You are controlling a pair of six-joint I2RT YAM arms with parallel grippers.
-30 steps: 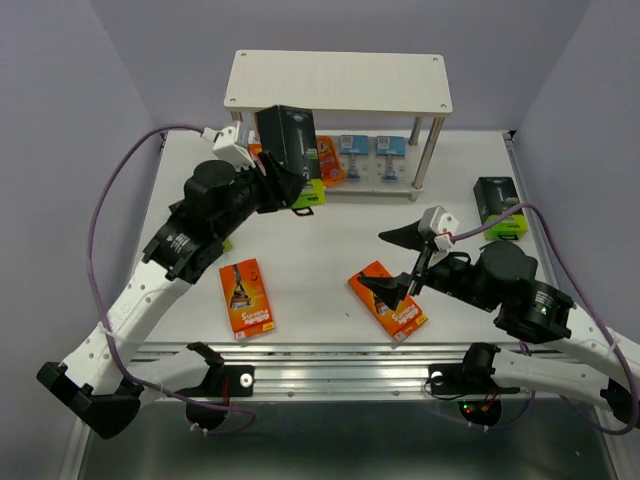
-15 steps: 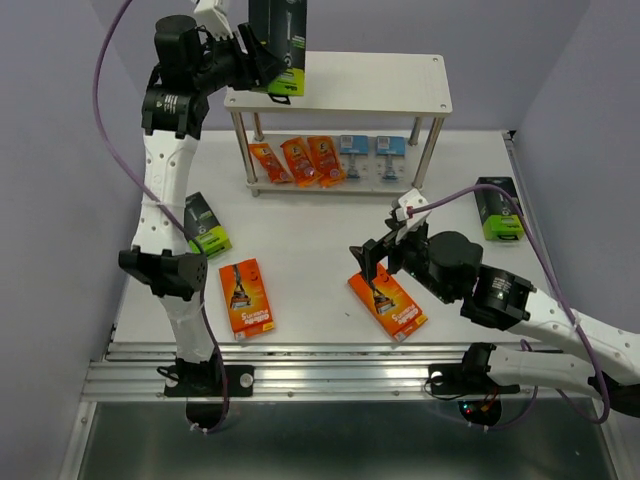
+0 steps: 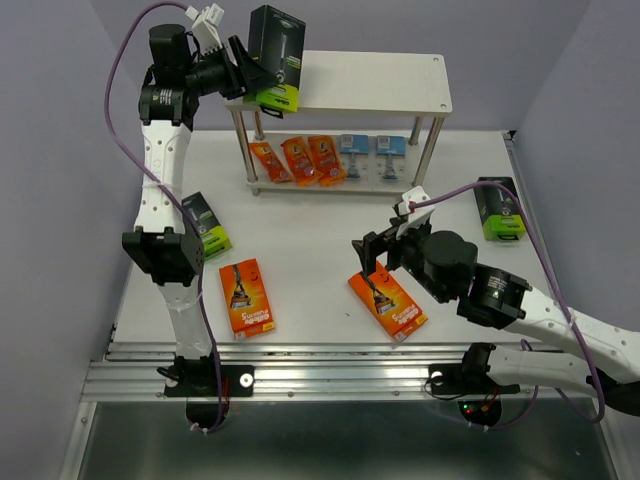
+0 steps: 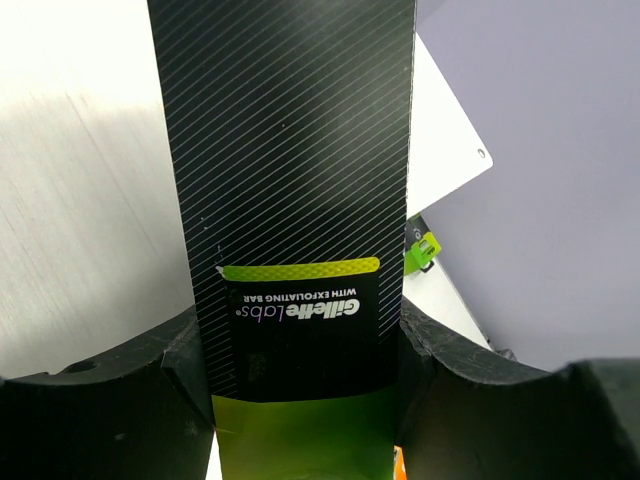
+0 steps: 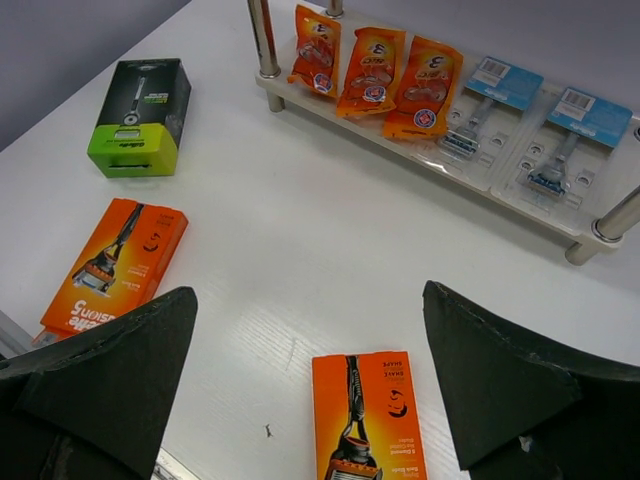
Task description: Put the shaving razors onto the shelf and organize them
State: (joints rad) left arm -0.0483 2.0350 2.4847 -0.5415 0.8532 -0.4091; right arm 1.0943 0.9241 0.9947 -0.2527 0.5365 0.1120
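Note:
My left gripper (image 3: pixel 252 72) is shut on a black-and-lime-green razor box (image 3: pixel 277 48), held tilted in the air over the left end of the shelf's top board (image 3: pixel 380 82). In the left wrist view the box (image 4: pixel 290 180) fills the gap between both fingers (image 4: pixel 175 365). My right gripper (image 3: pixel 378 255) hangs open high above a flat orange razor box (image 3: pixel 388 303), which lies between its spread fingers (image 5: pixel 120 365) in the wrist view (image 5: pixel 368 420). Three orange foil packets (image 3: pixel 300 158) and two blue blister packs (image 3: pixel 370 155) lie on the lower board (image 5: pixel 500 185).
A second black-and-green box (image 3: pixel 205 226) lies at the table's left, a third (image 3: pixel 498 208) at the right edge. Another orange box (image 3: pixel 246 297) lies near the front left. The purple walls close in behind and beside the shelf.
The left arm lifted the black-and-green box from in front of the lower board up to the shelf's top left corner. The right gripper shifted a little over the orange box.

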